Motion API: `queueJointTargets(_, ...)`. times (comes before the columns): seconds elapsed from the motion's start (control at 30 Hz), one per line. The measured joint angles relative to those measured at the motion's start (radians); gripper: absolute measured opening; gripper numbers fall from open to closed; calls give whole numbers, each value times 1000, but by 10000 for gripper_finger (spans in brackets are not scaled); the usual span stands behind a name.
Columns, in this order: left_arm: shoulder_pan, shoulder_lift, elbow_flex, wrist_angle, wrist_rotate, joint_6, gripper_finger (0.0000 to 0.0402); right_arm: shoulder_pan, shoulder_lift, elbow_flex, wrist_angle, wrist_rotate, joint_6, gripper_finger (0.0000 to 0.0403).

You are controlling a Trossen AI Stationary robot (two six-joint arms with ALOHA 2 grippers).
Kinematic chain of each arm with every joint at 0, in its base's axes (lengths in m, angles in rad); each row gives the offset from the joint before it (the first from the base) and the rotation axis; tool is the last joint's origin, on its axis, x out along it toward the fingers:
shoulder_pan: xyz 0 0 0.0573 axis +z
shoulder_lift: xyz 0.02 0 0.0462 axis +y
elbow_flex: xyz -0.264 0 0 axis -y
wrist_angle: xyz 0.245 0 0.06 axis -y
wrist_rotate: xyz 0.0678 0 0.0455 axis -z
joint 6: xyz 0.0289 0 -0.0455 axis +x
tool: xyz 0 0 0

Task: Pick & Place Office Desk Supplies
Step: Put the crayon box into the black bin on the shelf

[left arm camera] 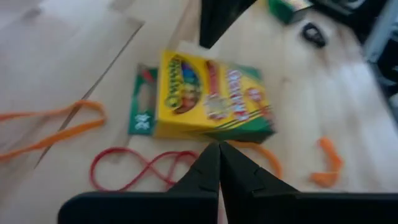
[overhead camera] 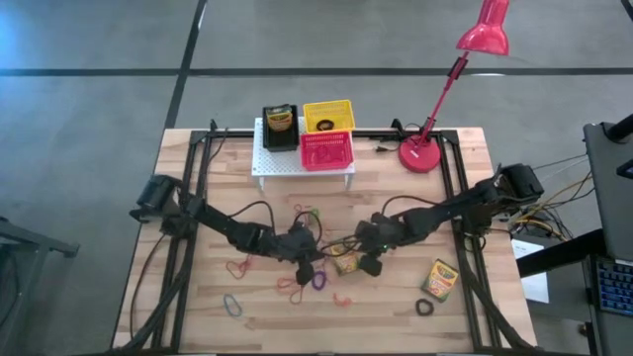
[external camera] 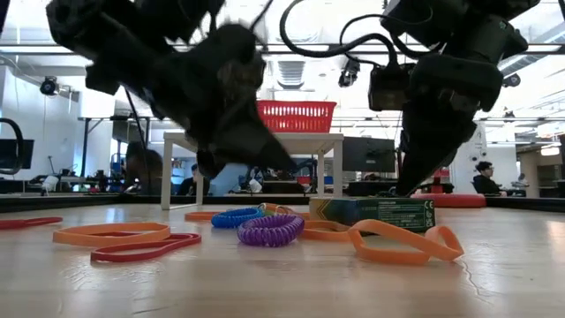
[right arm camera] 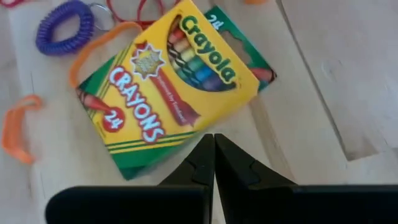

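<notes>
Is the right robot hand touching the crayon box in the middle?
Apart. In the right wrist view, the shut right end effector hangs above the crayon box, with bare table showing between its tips and the box edge.

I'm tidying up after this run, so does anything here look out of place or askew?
Yes. Elastic loops lie scattered over the front of the table instead of in a basket. Two crayon boxes lie loose and askew: one flat between the shut left gripper and right gripper, another off to the right.
</notes>
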Motion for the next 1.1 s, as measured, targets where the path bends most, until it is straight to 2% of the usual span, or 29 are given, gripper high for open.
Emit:
queueJointTargets(0.27, 52, 56, 20, 2, 2, -70, 5, -22, 102, -4, 83, 10, -46, 8)
queueJointTargets(0.33, 62, 74, 34, 2, 32, -70, 5, -29, 117, -1, 102, 7, -50, 8)
queueJointTargets(0.53, 79, 151, 93, 2, 92, -71, 4, -33, 108, -2, 103, 14, -64, 8)
queueJointTargets(0.67, 87, 159, 100, 0, 95, -70, 4, -33, 107, -3, 104, 18, -83, 8)
queueJointTargets(0.77, 92, 145, 97, -9, 59, -58, 4, -32, 104, -3, 104, 33, -113, 8)
queueJointTargets(1.1, 85, 67, 96, -10, -85, 139, 4, 19, 30, -5, 76, 277, -208, 8)
